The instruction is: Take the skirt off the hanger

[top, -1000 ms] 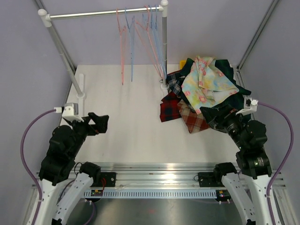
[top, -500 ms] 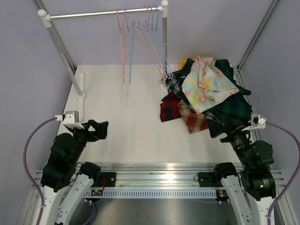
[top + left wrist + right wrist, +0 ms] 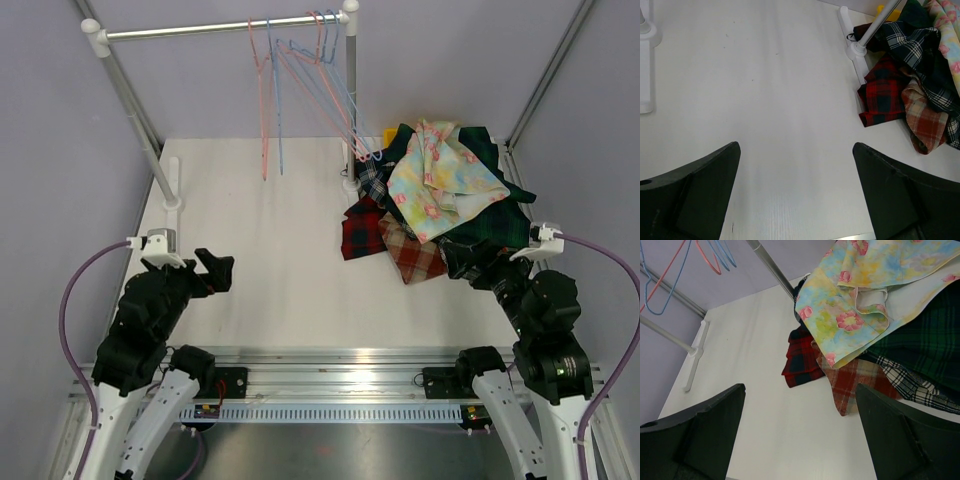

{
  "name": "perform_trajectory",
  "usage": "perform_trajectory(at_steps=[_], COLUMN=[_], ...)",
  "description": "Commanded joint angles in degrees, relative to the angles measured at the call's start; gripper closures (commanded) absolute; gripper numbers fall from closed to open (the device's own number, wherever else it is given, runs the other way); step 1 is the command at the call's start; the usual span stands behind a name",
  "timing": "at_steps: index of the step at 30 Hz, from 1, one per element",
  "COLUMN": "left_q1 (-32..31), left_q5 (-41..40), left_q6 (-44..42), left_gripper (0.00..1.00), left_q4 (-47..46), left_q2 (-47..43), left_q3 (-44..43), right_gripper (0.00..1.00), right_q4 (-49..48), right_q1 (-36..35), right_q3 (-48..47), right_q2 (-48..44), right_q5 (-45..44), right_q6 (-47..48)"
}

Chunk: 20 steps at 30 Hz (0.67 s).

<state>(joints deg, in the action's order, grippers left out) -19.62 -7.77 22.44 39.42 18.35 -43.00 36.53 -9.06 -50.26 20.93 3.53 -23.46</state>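
Observation:
Several bare pink and blue hangers (image 3: pixel 300 60) hang on the rail (image 3: pixel 200 28); none carries a skirt. A pile of skirts (image 3: pixel 440 200) lies at the table's right, with a floral one (image 3: pixel 440 170) on top and red plaid ones (image 3: pixel 362 232) at its left edge. My left gripper (image 3: pixel 218 270) is open and empty over bare table, far left of the pile; it also shows in the left wrist view (image 3: pixel 796 165). My right gripper (image 3: pixel 462 262) is open and empty at the pile's near edge. In the right wrist view it (image 3: pixel 800 405) sits just short of the tan-red plaid skirt (image 3: pixel 852 385).
The rack's right post (image 3: pixel 350 90) stands against the pile's left side, and its foot (image 3: pixel 855 45) lies on the table. The left post's foot (image 3: pixel 170 185) is at the far left. Grey walls close in both sides.
My right arm drew back from the pile toward the near edge, then came forward a little. My left gripper shifted slightly nearer. The hangers have swung on the rail.

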Motion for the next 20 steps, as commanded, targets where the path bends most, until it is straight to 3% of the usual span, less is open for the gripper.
perform_trajectory(at_steps=[1, 13, 20], left_q1=[0.1, 0.1, 0.02], left_q5=[-0.84, -0.93, -12.17], left_q6=[-0.55, 1.21, 2.53], left_gripper=[0.01, 0.01, 0.01], left_q4=[-1.36, -0.48, -1.35], left_q2=[1.86, 8.98, 9.51], left_q3=[-0.33, -1.29, 1.41], right_gripper=[0.0, 0.01, 0.01], right_q4=[-0.15, -0.67, -1.03], right_q1=[-0.34, -0.78, -2.1], right_q3=[-0.8, -0.36, 0.08], right_q2=[-0.19, -4.14, -6.07], right_q5=[0.07, -0.37, 0.6], right_q6=[1.93, 1.93, 2.89])
